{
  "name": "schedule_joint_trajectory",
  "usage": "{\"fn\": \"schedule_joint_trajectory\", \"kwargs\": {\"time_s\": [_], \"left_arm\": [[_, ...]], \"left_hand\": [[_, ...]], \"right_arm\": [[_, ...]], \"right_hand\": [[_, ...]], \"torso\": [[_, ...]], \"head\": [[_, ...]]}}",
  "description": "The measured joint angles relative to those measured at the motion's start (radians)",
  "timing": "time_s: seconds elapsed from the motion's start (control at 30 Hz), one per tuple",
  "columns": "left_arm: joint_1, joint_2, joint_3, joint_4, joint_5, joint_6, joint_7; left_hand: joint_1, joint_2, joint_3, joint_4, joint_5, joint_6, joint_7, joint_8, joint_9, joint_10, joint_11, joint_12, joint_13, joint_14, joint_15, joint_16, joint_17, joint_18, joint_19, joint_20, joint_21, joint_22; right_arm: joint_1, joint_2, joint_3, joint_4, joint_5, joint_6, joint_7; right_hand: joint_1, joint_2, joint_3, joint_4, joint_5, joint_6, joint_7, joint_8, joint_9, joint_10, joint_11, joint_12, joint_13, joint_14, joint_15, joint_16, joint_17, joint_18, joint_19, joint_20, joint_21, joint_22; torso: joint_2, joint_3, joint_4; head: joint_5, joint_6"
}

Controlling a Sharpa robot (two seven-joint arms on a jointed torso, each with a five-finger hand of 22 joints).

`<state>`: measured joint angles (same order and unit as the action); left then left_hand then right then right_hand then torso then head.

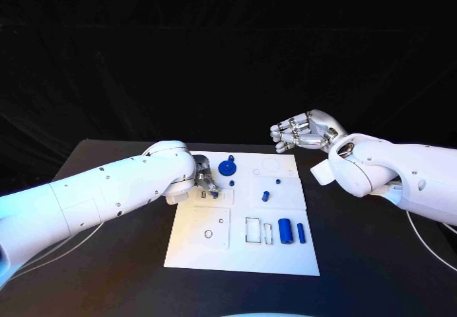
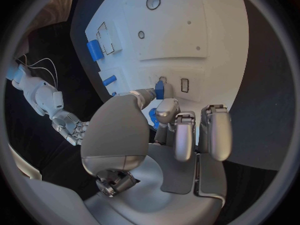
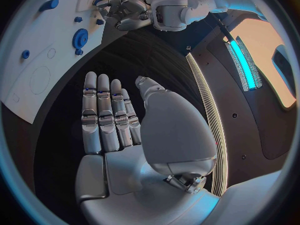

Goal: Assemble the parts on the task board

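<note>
The left hand (image 1: 203,183) pinched a blue part (image 2: 159,89) over the board (image 1: 286,257) at nine o'clock, seemingly to seat it, while the right hand (image 1: 303,132) hovered empty, fingers apart.

Bright overhead light, dark backdrop; wrist views fisheye-bent at rim.

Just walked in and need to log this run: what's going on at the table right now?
The robot is assembling small blue parts on the white task board. Its left hand is down at the board's far left part, pinching a small blue piece over the slots there. The right hand hovers off the board's far right corner, open and empty. A blue gear and blue cylinders are on the board.
</note>
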<state>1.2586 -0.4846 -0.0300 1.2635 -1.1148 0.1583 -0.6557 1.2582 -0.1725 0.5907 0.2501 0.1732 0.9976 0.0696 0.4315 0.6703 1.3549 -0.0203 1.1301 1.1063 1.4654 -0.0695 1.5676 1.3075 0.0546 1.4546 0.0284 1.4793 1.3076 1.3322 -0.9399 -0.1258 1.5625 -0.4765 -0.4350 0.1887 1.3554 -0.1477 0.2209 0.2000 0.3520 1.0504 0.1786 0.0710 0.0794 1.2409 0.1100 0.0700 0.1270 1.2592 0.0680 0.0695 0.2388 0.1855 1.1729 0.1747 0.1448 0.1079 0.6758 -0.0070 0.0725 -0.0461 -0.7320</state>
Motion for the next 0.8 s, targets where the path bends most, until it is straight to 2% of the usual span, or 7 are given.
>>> {"fn": "schedule_joint_trajectory", "kwargs": {"time_s": [0.13,0.47,0.8], "left_arm": [[0.000,0.001,0.000,0.001,-0.011,0.017,-0.001],[-0.001,0.006,-0.001,0.004,-0.032,0.042,-0.002],[0.000,0.005,-0.002,0.006,-0.049,0.051,-0.002]], "left_hand": [[-0.008,0.000,0.015,-0.015,-0.002,0.000,0.000,0.000,0.000,0.002,-0.002,0.000,0.000,0.000,0.000,0.000,0.000,0.000,0.000,0.000,0.000,0.000],[-0.017,-0.009,0.017,-0.023,-0.002,0.000,0.000,0.005,0.008,0.002,-0.002,0.000,0.000,0.000,0.000,0.000,0.000,0.000,0.000,0.000,0.000,0.000],[-0.026,-0.008,0.022,-0.032,-0.002,0.000,0.000,0.011,0.021,0.004,0.000,0.000,-0.001,0.003,-0.003,0.000,0.000,0.000,0.000,0.000,0.000,0.000]], "right_arm": [[0.000,0.000,0.000,0.000,0.000,0.001,0.000],[-0.001,0.000,0.000,0.000,0.002,0.002,0.000],[-0.003,-0.001,0.000,0.000,0.004,0.004,0.000]], "right_hand": [[0.000,0.000,0.000,0.000,0.000,0.000,0.000,0.000,0.000,0.000,0.000,0.000,0.000,0.000,0.000,0.000,0.000,0.000,0.000,0.000,0.000,0.000],[0.000,0.000,0.000,0.000,0.000,0.000,0.000,0.000,0.000,0.000,0.000,0.000,0.000,0.000,0.000,0.000,-0.001,0.000,-0.004,0.004,0.000,0.000],[-0.004,0.004,0.000,0.000,0.000,0.000,0.000,0.000,0.000,0.000,0.000,0.000,-0.001,0.000,0.000,0.000,-0.001,0.000,-0.004,0.004,0.000,0.000]], "torso": [[0.000,0.0000,0.0002],[0.000,-0.0002,0.0006],[-0.001,-0.0001,0.0003]], "head": [[-0.001,0.000],[0.000,-0.001],[-0.002,0.002]]}}
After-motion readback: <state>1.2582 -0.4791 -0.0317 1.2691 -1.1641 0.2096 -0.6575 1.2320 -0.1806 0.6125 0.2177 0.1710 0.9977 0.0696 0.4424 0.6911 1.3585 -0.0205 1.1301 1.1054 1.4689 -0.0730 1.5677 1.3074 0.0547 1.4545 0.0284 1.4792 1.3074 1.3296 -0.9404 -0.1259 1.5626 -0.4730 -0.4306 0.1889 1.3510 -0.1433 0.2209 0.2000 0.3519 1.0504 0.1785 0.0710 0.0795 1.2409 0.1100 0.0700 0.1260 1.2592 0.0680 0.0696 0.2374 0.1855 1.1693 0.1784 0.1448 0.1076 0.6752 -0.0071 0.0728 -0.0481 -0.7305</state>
